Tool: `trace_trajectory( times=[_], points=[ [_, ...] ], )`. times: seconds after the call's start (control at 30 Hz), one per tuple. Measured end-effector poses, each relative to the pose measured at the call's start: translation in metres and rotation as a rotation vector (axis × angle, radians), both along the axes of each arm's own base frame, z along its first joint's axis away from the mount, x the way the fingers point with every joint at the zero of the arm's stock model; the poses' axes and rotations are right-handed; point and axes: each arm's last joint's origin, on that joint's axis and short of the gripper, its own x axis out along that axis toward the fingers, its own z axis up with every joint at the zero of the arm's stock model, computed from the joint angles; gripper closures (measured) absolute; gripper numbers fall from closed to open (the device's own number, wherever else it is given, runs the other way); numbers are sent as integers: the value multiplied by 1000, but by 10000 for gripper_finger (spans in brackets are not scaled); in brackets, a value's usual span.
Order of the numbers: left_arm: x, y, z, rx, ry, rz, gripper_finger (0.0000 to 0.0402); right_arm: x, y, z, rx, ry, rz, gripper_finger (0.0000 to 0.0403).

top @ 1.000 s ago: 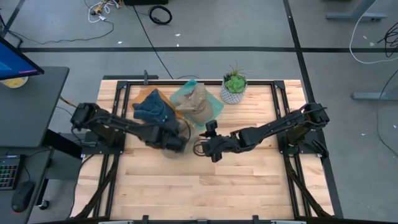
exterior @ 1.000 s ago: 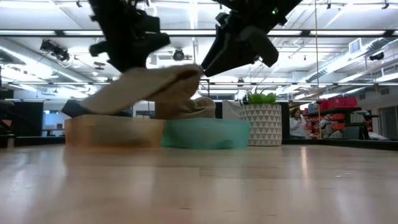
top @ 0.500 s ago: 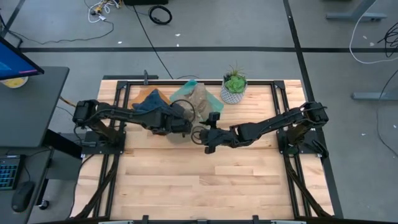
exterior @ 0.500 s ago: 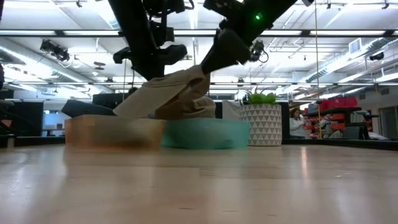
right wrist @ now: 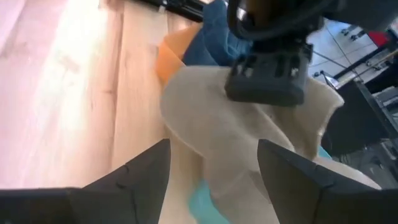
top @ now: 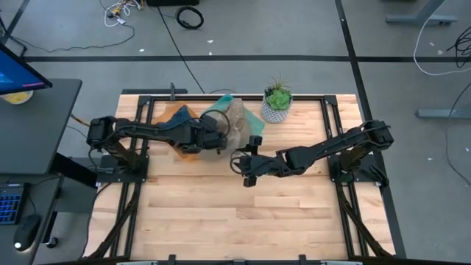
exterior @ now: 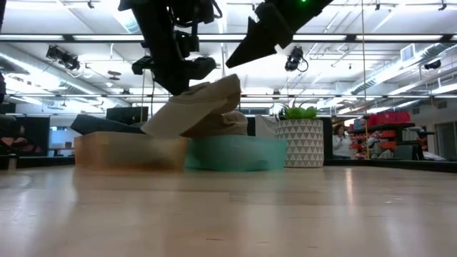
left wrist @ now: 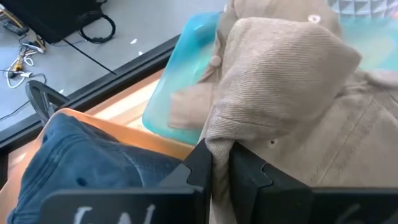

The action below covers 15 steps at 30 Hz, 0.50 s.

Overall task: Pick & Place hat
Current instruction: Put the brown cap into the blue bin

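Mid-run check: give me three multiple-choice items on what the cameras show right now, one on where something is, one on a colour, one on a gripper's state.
1. Where is the potted plant?
A. at the table's far edge, right of the teal tray
B. inside the orange tray
C. on the floor

2. What colour is the hat lying in the orange tray?
A. red
B. blue
C. white

3. What is the left gripper doing?
A. hanging open over bare wood
B. shut on the tan hat
C. gripping the plant pot

Answers:
1 A, since the high view shows the plant beside the teal tray.
2 B, since the left wrist view shows blue fabric on orange.
3 B, since the left wrist view shows tan cloth pinched between its fingers, while the right gripper is open nearby.
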Motion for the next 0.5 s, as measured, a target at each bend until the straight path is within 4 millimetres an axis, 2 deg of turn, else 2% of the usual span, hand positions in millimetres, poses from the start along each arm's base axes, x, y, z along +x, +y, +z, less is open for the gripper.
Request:
trace_trajectory(
  times=[0.1, 0.27, 0.5],
  points=[
    [2, 0, 1, 8, -6, -15, 362, 1, -3, 1, 3, -10, -7, 158],
    [9, -4, 4, 28, -52, -63, 364, 5, -21, 1, -17, -12, -48, 158],
    [20, -15, 11, 71, -101, -165, 363, 3, -52, -14, 55, 98, -123, 158]
  ],
)
